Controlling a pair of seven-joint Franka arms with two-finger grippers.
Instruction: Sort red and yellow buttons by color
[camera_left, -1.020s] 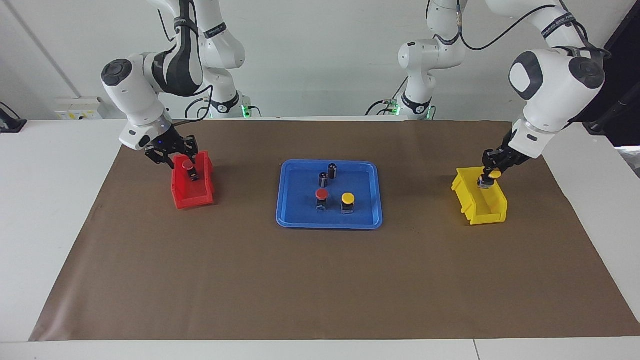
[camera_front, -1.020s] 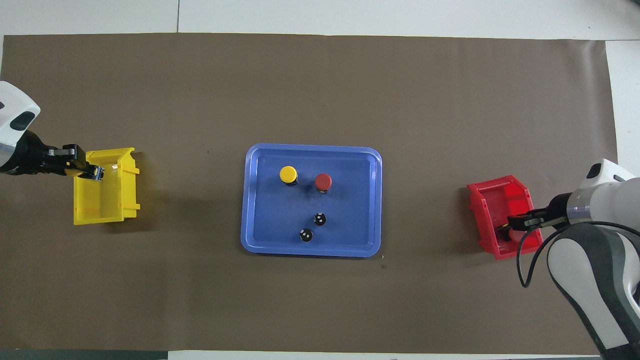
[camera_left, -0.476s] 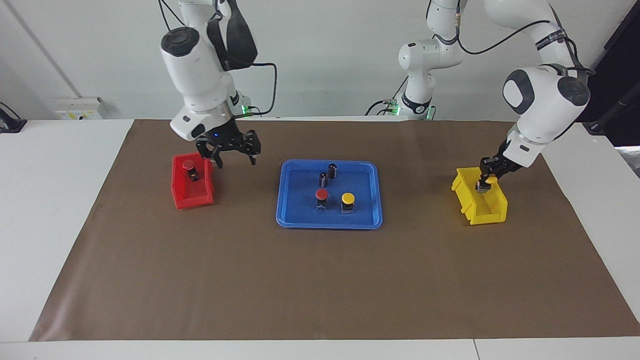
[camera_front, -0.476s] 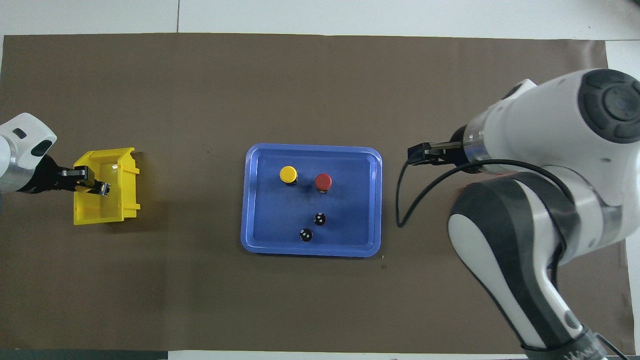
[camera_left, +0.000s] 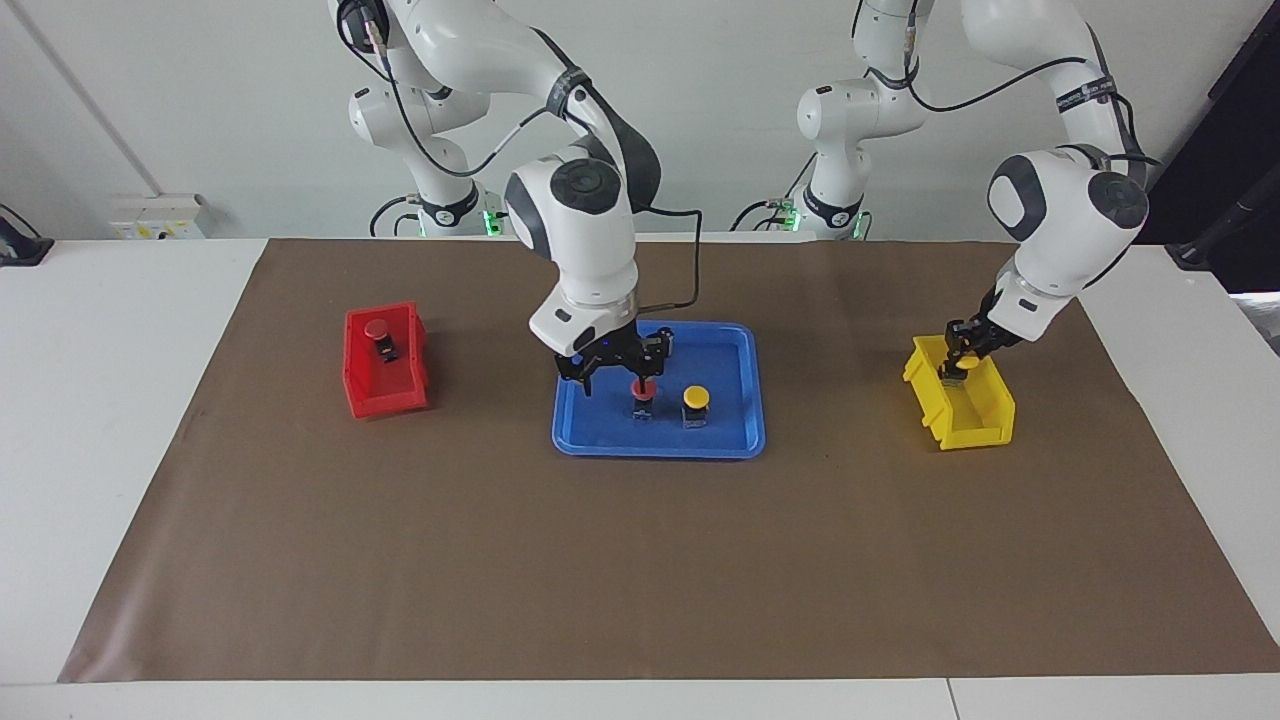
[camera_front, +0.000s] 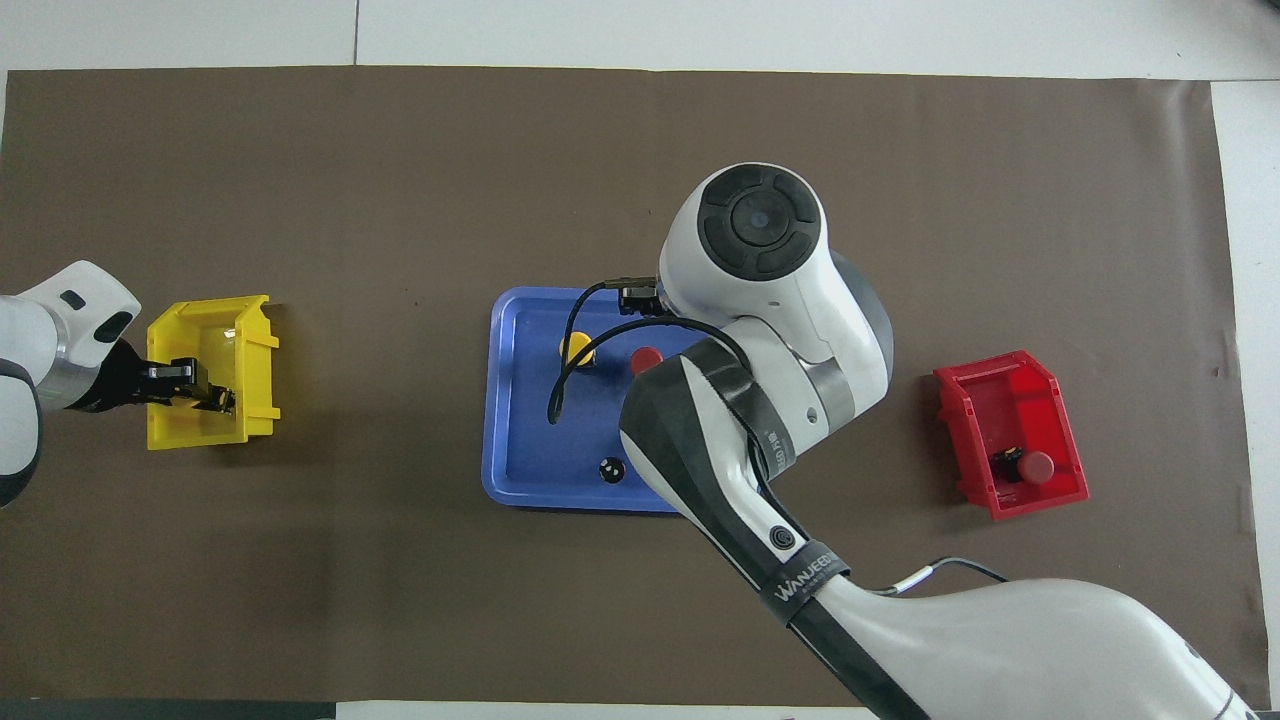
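One red button (camera_left: 380, 338) already lies in the red bin (camera_left: 385, 392) toward the right arm's end of the table, so that colour is half sorted. The other red button (camera_left: 643, 391) stands upright in the blue tray (camera_left: 600, 440) at mid-table, cap up on its black base, beside the second yellow button (camera_left: 695, 400). The right gripper (camera_left: 618, 365) is still high over the tray, not yet at this red button, its fingers open well above the cap and not closed on it. I judge that it is lining up to take the button by its cap or stem, which is why it comes straight down from above.

The first yellow button (camera_left: 966, 362) is clamped in the left gripper (camera_left: 962, 361), low over the yellow bin (camera_left: 960, 420) at the left arm's end, presumably so the drop is short and the button does not bounce out.

Two dark capless cylinders share the tray (one (camera_front: 611, 470) shows in the overhead view, the other is hidden by the right arm). They sit nearer to the robots than the buttons, so the descending fingers must avoid them.
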